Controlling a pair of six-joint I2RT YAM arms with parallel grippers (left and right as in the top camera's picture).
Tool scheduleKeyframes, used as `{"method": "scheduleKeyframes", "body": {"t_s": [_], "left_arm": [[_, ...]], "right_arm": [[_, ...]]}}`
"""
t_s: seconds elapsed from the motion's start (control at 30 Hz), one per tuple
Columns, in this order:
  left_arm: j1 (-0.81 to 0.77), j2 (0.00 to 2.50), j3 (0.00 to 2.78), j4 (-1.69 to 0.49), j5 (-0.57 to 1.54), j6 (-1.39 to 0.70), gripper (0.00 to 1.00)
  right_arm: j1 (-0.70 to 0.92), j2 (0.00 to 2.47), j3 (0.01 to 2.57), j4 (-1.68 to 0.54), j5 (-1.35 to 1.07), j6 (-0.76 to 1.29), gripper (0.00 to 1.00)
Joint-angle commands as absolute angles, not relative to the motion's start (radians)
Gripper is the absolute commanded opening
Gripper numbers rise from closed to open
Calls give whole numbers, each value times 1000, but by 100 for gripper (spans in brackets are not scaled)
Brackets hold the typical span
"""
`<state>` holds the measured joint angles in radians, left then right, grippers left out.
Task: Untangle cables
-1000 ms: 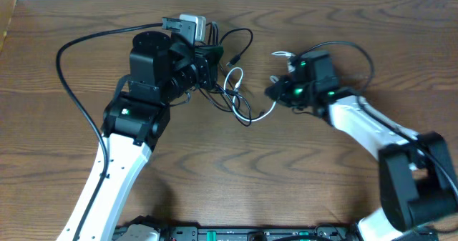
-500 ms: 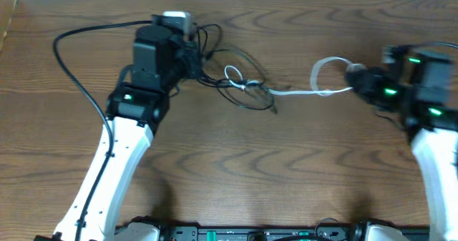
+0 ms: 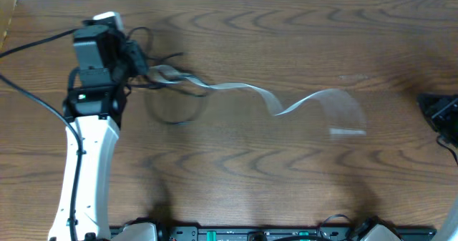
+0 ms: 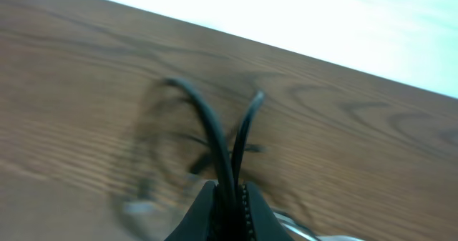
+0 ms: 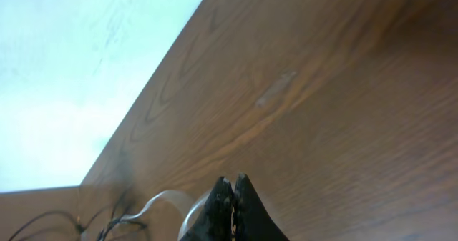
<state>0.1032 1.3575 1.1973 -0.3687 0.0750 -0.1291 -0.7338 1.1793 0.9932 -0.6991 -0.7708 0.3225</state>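
Note:
My left gripper (image 3: 134, 55) is at the far left back of the table and is shut on the black cables (image 3: 163, 61). In the left wrist view they rise as two black strands (image 4: 207, 119) out of the shut jaws (image 4: 230, 192). The white cable (image 3: 236, 88) is motion-blurred and stretches in a wave from the black bundle towards the right. My right gripper (image 3: 431, 109) is at the right edge. In the right wrist view its jaws (image 5: 232, 181) are shut, and the white cable (image 5: 161, 199) loops in at their left side.
The wooden table (image 3: 250, 176) ends at a white wall along the back. A thick black arm cable (image 3: 32, 91) runs beside the left arm. A wooden edge piece (image 3: 6, 16) stands at the far left.
Both arms have swung far apart, the left to the left and the right to the right edge. The white cable has been drawn out from a small coil into a long wave.

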Motion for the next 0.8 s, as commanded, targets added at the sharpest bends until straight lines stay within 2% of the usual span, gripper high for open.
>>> {"method": "scheduleKeyframes", "body": {"t_s": [0.0,0.17,0.37,0.6,0.77], "left_arm": [[148,1353,1195,-366,92,-117,8],[144,1352,1195,-366,202,-118,8],[72,1352,1195,-366,223,-132,8],[-67,1352,1195,-332,321,-185,8],[-228,1352,1195,-248,356,-230,8]], "right_arm": [[-783,1171,1001,-715,-818,253,1],[-759,1172,1001,-730,-822,224,1],[-665,1172,1000,-732,-768,219,1],[-541,1179,1000,-735,-675,220,1],[-478,1206,1000,-738,-657,214,1]]}}
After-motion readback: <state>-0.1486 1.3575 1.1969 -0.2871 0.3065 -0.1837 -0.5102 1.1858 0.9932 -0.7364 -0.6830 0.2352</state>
